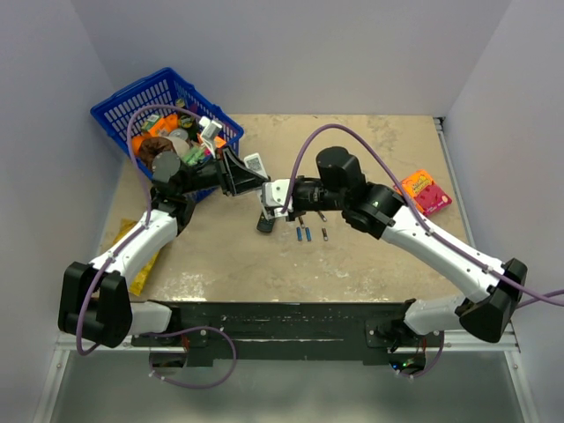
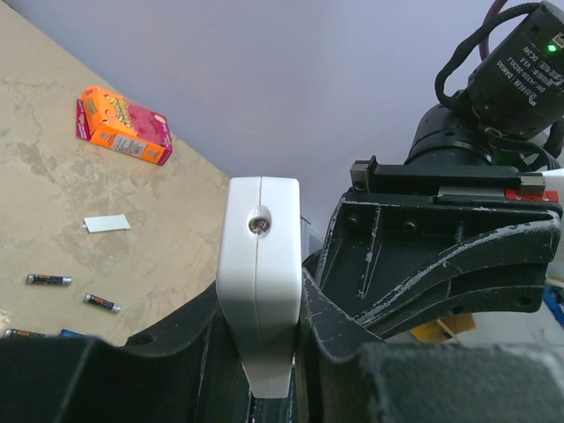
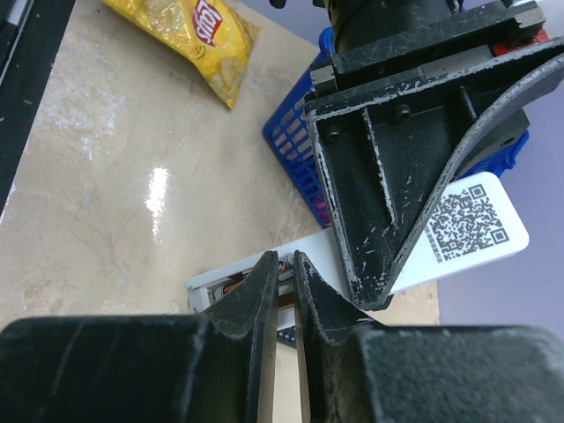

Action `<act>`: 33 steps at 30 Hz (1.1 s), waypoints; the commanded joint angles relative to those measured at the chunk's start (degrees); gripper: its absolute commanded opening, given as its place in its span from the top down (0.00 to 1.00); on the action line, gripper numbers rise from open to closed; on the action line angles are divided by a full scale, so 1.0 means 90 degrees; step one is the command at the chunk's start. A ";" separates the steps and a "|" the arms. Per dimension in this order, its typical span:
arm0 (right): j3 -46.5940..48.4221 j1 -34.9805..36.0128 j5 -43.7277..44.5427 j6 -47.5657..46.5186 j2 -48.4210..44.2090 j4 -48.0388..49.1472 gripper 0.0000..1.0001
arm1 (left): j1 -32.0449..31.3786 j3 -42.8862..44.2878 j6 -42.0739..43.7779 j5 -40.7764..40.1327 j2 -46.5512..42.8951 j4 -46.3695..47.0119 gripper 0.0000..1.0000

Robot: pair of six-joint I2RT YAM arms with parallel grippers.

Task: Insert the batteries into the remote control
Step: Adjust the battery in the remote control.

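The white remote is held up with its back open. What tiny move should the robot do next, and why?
Probably ease the right gripper deeper into the open battery bay of the white remote. The left gripper clamps the remote off the table, and the right fingers, nearly closed, sit at its coiled contact. Whether they pinch a battery is hidden.
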 commanded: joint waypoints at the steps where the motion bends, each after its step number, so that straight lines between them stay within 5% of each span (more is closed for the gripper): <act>1: -0.0236 0.0003 0.0192 0.0368 -0.0176 0.0171 0.86 | -0.0055 0.0050 -0.0693 -0.0054 -0.0104 0.1191 1.00; 33: -0.0695 0.0003 0.0534 0.0897 -0.0449 0.0856 0.81 | -0.0055 -0.0302 -0.1241 -0.0210 -0.0084 0.1905 1.00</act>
